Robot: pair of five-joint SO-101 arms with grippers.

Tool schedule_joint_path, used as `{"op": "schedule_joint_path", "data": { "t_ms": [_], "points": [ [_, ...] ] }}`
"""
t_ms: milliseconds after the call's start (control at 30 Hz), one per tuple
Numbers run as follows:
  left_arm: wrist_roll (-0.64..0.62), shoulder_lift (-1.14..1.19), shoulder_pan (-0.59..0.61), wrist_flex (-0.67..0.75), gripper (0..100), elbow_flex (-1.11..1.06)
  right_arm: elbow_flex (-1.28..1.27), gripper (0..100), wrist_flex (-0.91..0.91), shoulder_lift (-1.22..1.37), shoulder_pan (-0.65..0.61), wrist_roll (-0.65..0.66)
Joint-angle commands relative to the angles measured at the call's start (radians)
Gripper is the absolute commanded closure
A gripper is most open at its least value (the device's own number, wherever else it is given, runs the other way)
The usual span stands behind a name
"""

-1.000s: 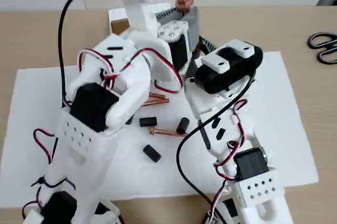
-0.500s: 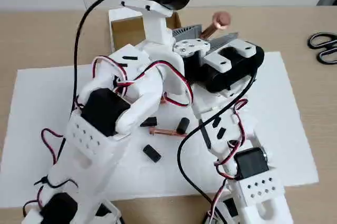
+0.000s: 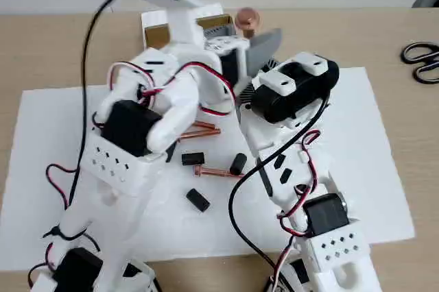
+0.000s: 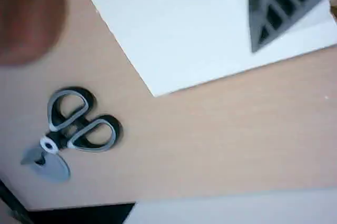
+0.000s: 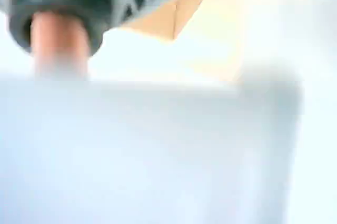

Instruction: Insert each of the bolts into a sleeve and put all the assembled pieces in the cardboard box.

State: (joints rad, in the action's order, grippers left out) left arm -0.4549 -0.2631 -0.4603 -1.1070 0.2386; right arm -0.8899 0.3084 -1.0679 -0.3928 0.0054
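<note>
FAR EDGE OF SHEET: a bolt (image 3: pixel 245 18) is pinched, head uppermost, in the left hand (image 3: pixel 243 35), just beside the cardboard box (image 3: pixel 156 31). A black sleeve (image 5: pixel 18 13) is seen round its shaft in the right wrist view, w/ box card behind. The right hand (image 3: pixel 262 67) is crowded in close by; whether it is spread or pressed together cannot be told. Both arms are packed over the middle & back of the white sheet (image 3: pixel 48 141), w/ bare sheet seen at both outer sides. The box's inside is largely hidden by the left arm, and its contents cannot be made out. Between the arms, two loose bolts (image 3: pixel 204 128) are seen lying side by side on the sheet. A third bolt (image 3: pixel 218 172) is seen nearer the front, and three loose sleeves (image 3: pixel 193 158) are scattered round it, one just beside its end. Scissors (image 3: pixel 420 59) are seen off the sheet on the wooden worktop (image 3: pixel 55 45), well apart from the arms at the right. A pale wall is seen behind.
</note>
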Motion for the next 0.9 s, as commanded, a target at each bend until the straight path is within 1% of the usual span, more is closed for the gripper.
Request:
{"op": "schedule_joint_path", "data": {
  "t_ms": [0, 167, 333, 433, 567, 667, 733, 767, 800, 867],
  "points": [
    [0.003, -0.015, 0.021, 0.049, 75, 0.005, 0.021, 99.5, -0.001, -0.021, -0.01, 0.008],
    [0.003, -0.018, 0.005, 0.118, 75, 0.008, 0.021, 99.5, -0.001, -0.019, -0.018, 0.009],
    [0.002, -0.018, -0.057, 0.114, 75, 0.005, 0.021, 99.5, -0.001, -0.019, -0.012, 0.009],
    [0.002, -0.018, -0.068, 0.123, 75, 0.01, 0.02, 99.5, -0.001, -0.019, -0.012, 0.009],
    [0.012, -0.02, -0.058, 0.209, 75, 0.012, 0.015, 99.5, -0.001, -0.019, -0.012, 0.009],
    [0.066, -0.02, -0.005, 0.308, 75, 0.074, 0.015, 99.5, -0.001, -0.018, -0.012, 0.009],
    [0.074, -0.012, 0.072, 0.41, 77, 0.143, 0.02, 99.5, -0.004, -0.012, 0.002, 0.009],
    [0.078, -0.011, 0.121, 0.446, 80, 0.163, 0.025, 99.5, -0.01, 0.005, 0.018, 0.009],
    [0.087, -0.009, 0.169, 0.48, 86, 0.173, 0.051, 99.5, -0.012, 0.033, 0.036, 0.008],
    [0.089, -0.009, 0.276, 0.494, 100, 0.163, 0.14, 99.5, -0.015, 0.134, 0.073, 0.005]
  ]
}}
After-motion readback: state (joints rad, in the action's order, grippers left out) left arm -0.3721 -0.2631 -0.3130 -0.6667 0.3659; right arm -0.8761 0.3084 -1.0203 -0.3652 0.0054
